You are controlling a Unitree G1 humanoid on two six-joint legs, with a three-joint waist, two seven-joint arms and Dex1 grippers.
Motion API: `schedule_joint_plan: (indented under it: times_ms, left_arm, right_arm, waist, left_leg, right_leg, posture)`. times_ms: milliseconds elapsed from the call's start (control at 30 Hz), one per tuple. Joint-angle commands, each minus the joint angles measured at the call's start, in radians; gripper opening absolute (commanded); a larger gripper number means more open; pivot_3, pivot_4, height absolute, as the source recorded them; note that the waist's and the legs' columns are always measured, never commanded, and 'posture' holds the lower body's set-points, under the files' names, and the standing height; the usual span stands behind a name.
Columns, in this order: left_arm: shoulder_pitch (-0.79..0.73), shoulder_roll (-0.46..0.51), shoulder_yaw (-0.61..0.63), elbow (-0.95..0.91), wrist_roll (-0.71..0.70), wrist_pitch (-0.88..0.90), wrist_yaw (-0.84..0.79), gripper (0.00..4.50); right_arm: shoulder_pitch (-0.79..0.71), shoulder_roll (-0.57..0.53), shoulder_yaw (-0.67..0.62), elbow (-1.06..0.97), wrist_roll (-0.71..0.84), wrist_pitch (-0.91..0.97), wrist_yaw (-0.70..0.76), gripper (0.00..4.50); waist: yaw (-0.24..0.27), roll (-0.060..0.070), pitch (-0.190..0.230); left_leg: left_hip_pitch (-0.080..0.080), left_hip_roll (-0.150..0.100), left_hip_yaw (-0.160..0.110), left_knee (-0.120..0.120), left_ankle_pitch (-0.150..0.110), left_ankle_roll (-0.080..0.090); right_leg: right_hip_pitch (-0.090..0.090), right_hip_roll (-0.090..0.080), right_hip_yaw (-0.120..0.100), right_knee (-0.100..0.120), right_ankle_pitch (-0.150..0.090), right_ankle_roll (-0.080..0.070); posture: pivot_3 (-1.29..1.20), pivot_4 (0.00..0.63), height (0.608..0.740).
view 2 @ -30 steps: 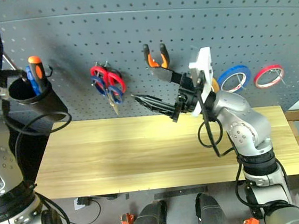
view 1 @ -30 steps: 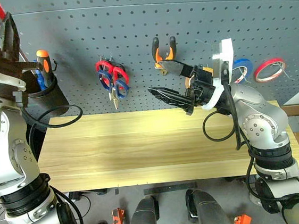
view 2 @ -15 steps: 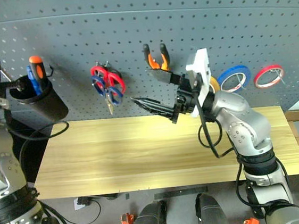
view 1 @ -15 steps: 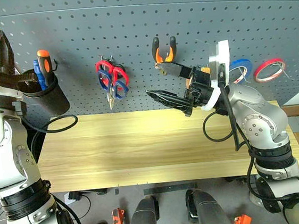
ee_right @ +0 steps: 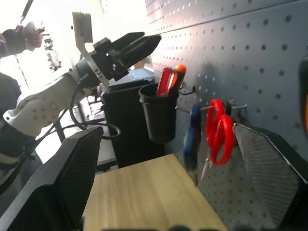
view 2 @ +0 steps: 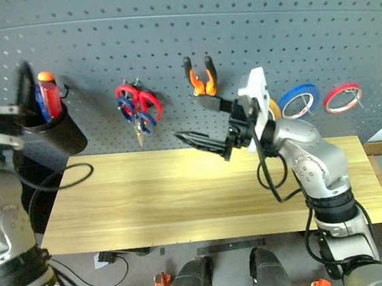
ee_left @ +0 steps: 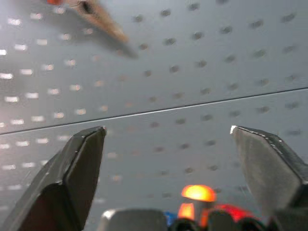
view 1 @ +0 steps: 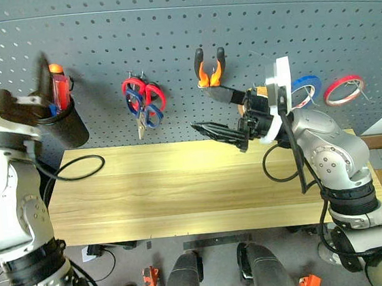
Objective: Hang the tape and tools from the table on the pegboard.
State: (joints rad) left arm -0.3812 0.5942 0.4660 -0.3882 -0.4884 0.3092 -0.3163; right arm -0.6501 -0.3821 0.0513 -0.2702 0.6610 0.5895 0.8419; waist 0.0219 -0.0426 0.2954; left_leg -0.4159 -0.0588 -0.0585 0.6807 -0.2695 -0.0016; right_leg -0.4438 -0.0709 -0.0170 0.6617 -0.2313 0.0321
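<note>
Dark grey pegboard [view 1: 246, 21] fills the wall behind the bare wooden table [view 1: 182, 192], and the task's things look already up: the pliers [view 1: 209, 69] hang at about 12 o'clock from the table's centre, the blue-handled scissors [view 1: 138, 107] beside the red ones toward 11, and the red-handled screwdriver [view 2: 50, 103] stands upright in the black cup [view 1: 66, 125] near 10 o'clock. The yellow tape I cannot make out; it may sit behind the right gripper [view 1: 218, 113], whose fingers are spread wide and hold nothing. The left gripper [view 1: 13, 73], also spread and empty, hovers just above the cup, so the screwdriver lies directly below it, long axis vertical. Judged from this, nothing remains on the table.
</note>
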Motion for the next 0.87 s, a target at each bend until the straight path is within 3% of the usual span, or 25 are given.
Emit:
schedule_joint_plan:
  times_ms: [33,167,267,400,467,667,867]
  left_arm:
    - [0.126,0.035,-0.016,-0.202,-0.236,0.171,-0.092,4.42]
    - [0.334,0.043,0.018,-0.3,-0.407,0.274,-0.145,4.42]
    - [0.469,0.025,0.026,-0.305,-0.456,0.291,-0.174,4.42]
    - [0.565,-0.045,-0.029,-0.214,-0.344,0.22,-0.174,4.42]
    - [0.539,-0.119,-0.077,-0.087,-0.217,0.122,-0.129,4.42]
    - [0.503,-0.255,-0.169,0.198,0.011,-0.123,-0.12,4.42]
    - [0.492,-0.337,-0.188,0.403,0.144,-0.312,-0.065,4.42]
  right_arm:
    - [0.1,-0.037,-0.034,-0.028,0.044,0.017,0.041,4.5]
    - [0.228,-0.062,-0.066,-0.047,0.063,0.034,0.029,4.5]
    - [0.315,-0.078,-0.077,-0.035,0.054,0.027,0.032,4.5]
    - [0.412,-0.086,-0.083,0.057,-0.012,-0.021,0.019,4.5]
    - [0.419,-0.049,-0.099,0.2,-0.111,-0.114,-0.075,4.5]
    - [0.454,-0.008,-0.128,0.382,-0.203,-0.279,-0.105,4.5]
    - [0.507,0.059,-0.205,0.567,-0.336,-0.532,-0.298,4.5]
  waist:
    - [0.001,0.0,0.0]
    - [-0.004,0.0,0.0]
    - [-0.006,0.001,-0.001]
    - [-0.001,0.009,-0.008]
    - [0.001,0.01,-0.017]
    - [0.001,0.014,-0.096]
    - [0.0,0.015,-0.159]
  left_leg:
    - [0.0,0.0,0.0,0.0,0.0,0.0]
    - [0.001,0.0,0.001,0.0,0.0,0.0]
    - [0.003,0.001,0.001,-0.001,0.0,0.0]
    - [0.01,0.001,0.002,-0.002,-0.003,0.004]
    - [0.018,0.001,0.003,-0.002,-0.003,0.006]
    - [0.021,0.0,0.006,-0.002,-0.003,0.006]
    - [0.026,0.002,0.01,-0.004,-0.003,0.007]
  right_leg:
    - [0.0,0.0,0.0,0.0,0.0,0.0]
    - [0.0,0.0,0.002,0.0,0.0,0.0]
    - [0.002,0.0,0.003,0.002,0.0,-0.001]
    - [0.009,0.0,0.003,0.001,0.0,-0.001]
    - [0.018,0.001,0.003,0.0,-0.001,-0.001]
    - [0.023,0.002,0.005,-0.004,0.0,-0.001]
    - [0.025,0.009,0.006,-0.003,0.0,-0.001]
  posture:
    - [0.08,0.231,0.74]
    - [0.07,0.243,0.74]
    - [0.06,0.245,0.74]
    - [0.05,0.236,0.74]
    - [0.02,0.176,0.74]
    - [-0.01,0.089,0.74]
    - [-0.02,0.011,0.74]
